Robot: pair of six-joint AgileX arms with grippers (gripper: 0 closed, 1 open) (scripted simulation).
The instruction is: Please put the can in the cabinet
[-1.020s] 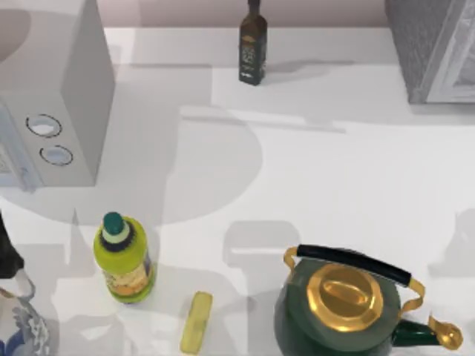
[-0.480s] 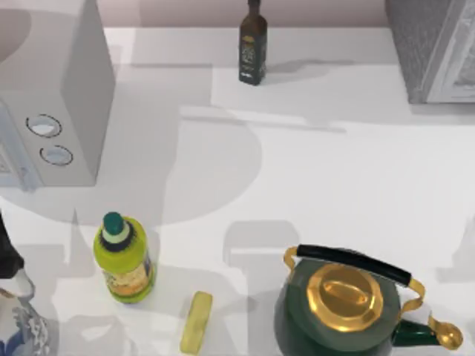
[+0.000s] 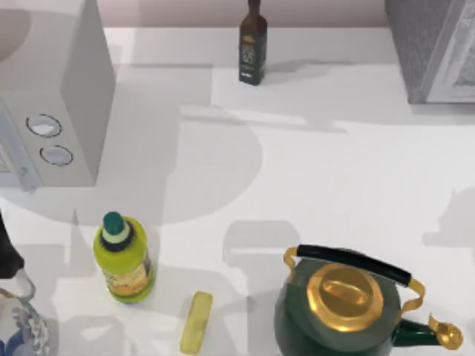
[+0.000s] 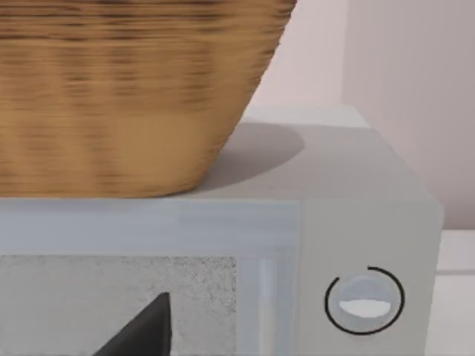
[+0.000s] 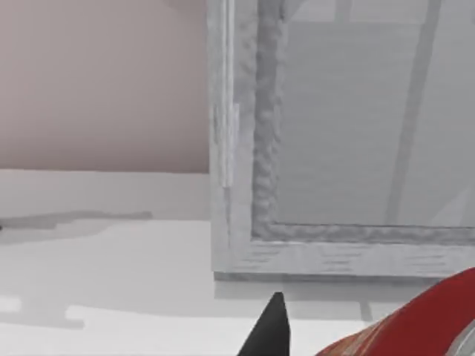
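Observation:
The red can (image 5: 415,322) sits low and close in the right wrist view, tilted, with my right gripper (image 5: 334,345) shut on it; one black fingertip (image 5: 271,330) stands beside it. Straight ahead of it is the cabinet (image 5: 245,148), its pale framed door closed. From above, the cabinet (image 3: 427,44) stands at the table's back right corner, grey speckled side toward the middle. A dark part of my left gripper (image 4: 141,334) shows in front of the white box.
White box with two dials (image 3: 70,96) at the back left, a wicker basket (image 4: 111,89) on top. Dark glass bottle (image 3: 252,48) at the back. Yellow-green bottle (image 3: 125,259), yellow bar (image 3: 197,322), green-and-gold kettle (image 3: 349,304) and blue-patterned jug (image 3: 18,330) along the front.
The arm's shadow at the table's right edge has shifted toward the back. Nothing on the table has moved.

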